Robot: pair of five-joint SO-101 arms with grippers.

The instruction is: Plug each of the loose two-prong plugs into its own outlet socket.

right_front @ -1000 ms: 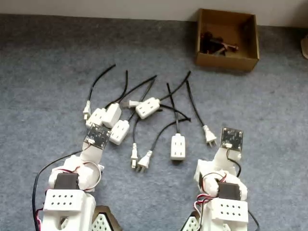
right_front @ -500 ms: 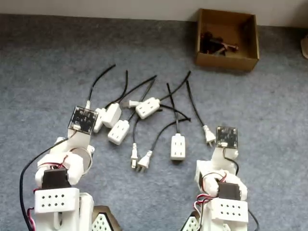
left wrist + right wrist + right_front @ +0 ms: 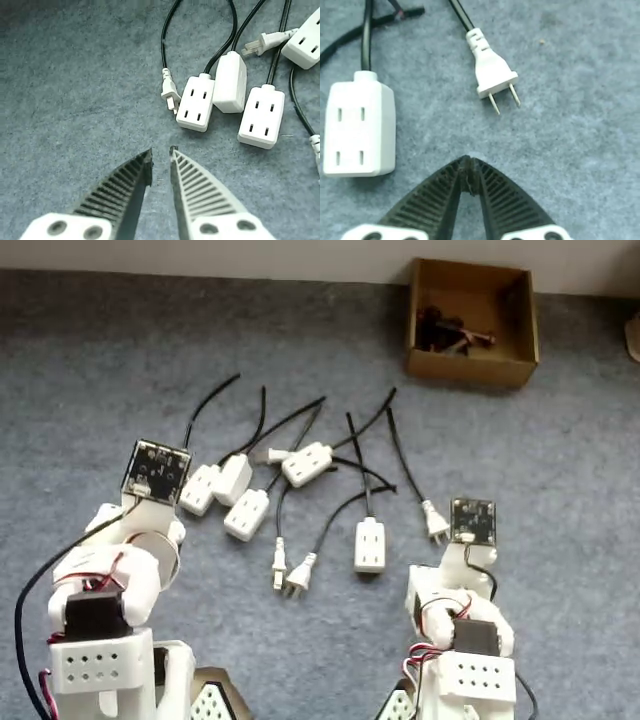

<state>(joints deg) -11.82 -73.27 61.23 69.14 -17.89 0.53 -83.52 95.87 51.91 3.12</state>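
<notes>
Your left gripper (image 3: pixel 161 152) has its jaws slightly parted, empty; your right gripper (image 3: pixel 468 167) has its jaws closed, empty. A two-prong plug (image 3: pixel 492 75) lies near it.

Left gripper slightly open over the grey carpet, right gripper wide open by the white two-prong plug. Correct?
No: the right gripper is shut, closed tight, as the right wrist view shows. The rest holds: the left gripper is slightly open over the grey carpet, and the white two-prong plug lies loose near the right gripper.
</notes>
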